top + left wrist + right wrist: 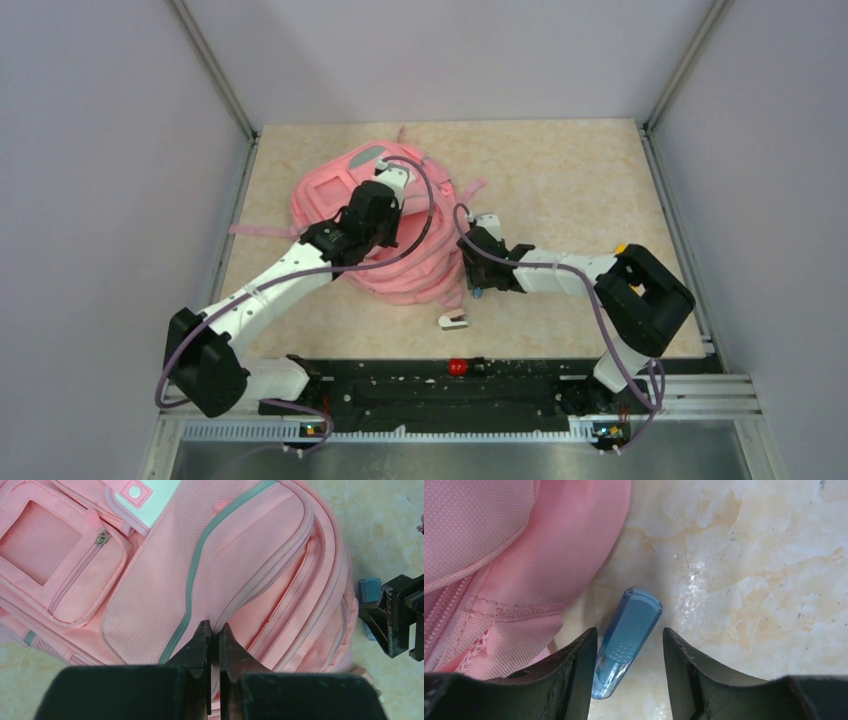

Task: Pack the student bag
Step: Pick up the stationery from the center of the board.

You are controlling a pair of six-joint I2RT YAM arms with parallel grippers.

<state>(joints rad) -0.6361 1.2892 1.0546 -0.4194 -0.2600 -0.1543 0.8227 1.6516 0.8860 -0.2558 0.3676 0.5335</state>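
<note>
The student bag (pixel 325 192) is laid flat on the counter (pixel 570 180), left of centre and towards the far side, with its front pockets turned upward. The left arm (pixel 285 275) is stretched over the bag. Its jaws are pressed together, and their tips are set against the edge of a front pocket beside a grey-green trim line (pixel 192 580). Whether a fold of fabric or a zip pull is pinched between them cannot be told from the wrist view.

The right arm (pixel 560 272) is lowered to the counter just beside the bag's right edge. Its jaws are held apart at a middling width, and a small translucent blue object (pixel 626 640) is straddled by them. The object lies on the bare counter, close against one finger (pixel 576 672) and clear of the other. A small white item (pixel 453 321) is seen on the counter nearer the arm bases, apart from the bag.
</note>
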